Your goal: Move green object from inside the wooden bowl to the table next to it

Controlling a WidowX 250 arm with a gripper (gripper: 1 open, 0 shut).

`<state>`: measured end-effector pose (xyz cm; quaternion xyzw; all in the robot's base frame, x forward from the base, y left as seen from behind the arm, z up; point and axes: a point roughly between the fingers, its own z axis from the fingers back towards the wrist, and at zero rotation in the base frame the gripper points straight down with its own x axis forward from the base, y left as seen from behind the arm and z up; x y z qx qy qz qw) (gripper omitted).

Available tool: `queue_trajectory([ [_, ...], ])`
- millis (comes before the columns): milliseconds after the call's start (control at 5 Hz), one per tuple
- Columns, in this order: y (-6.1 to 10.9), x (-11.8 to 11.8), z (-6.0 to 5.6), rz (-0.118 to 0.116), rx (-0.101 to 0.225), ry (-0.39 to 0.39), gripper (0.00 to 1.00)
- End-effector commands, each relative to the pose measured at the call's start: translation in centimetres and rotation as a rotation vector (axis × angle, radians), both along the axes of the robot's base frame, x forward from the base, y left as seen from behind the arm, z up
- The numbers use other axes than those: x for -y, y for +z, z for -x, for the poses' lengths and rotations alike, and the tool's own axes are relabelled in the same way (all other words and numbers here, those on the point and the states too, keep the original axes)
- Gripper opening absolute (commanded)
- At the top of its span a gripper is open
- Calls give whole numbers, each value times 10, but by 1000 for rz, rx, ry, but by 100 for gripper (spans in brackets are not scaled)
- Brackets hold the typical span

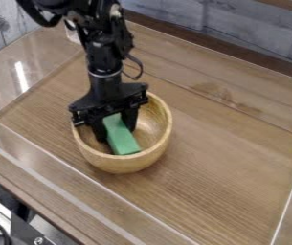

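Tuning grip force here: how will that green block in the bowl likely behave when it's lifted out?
The green block looks matte and foam-like, so it is probably light and not slippery. Its flat, straight shape suggests it stays stiff and won't roll. It leans against the wooden bowl, so it may pivot as the gripper closes its jaws.
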<state>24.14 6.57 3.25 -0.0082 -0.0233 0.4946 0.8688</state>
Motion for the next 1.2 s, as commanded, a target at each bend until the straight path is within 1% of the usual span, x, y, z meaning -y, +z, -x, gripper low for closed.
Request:
queue_trajectory([
  [0, 38, -3, -18, 10, 38, 46, 0],
  [200, 75, 1, -31, 48, 34, 84, 0],
  [400, 91, 5, -41, 88, 24, 50, 0],
  [600, 95, 10, -49, 103, 30, 7, 0],
  [800, 93, 11, -66, 109, 39, 5, 0],
  [1000, 86, 11, -77, 110, 47, 31, 0],
])
